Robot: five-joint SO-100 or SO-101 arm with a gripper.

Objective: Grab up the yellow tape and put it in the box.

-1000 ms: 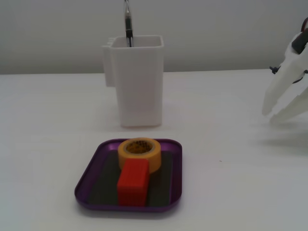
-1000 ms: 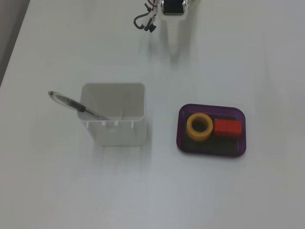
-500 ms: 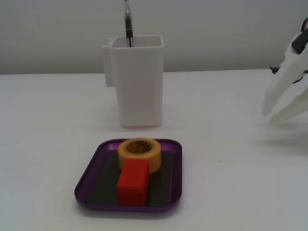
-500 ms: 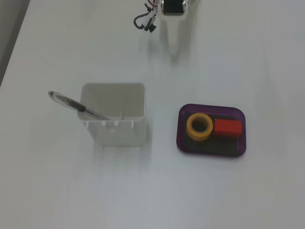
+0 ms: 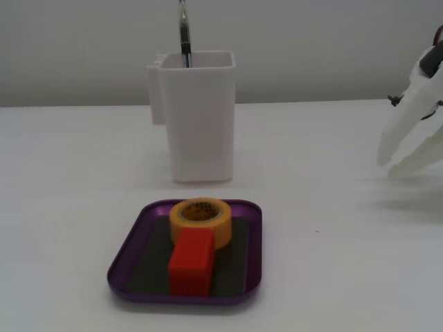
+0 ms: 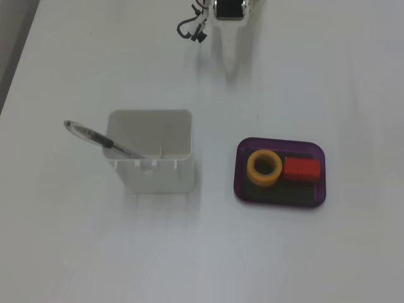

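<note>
The yellow tape (image 5: 201, 220) (image 6: 264, 168) lies flat inside the purple box (image 5: 131, 245) (image 6: 242, 189), its hollow core facing up. A red block (image 5: 191, 261) (image 6: 301, 170) lies in the box right against the tape. My white gripper (image 5: 389, 166) (image 6: 231, 60) is well away from the box, low over the table at the right edge of a fixed view and at the top of the other. Its fingers are slightly apart and hold nothing.
A tall white container (image 5: 197, 117) (image 6: 151, 158) with a pen (image 5: 184, 34) (image 6: 101, 140) in it stands behind the box in a fixed view, and to its left in the other. A dark cable (image 6: 191, 28) hangs by the arm.
</note>
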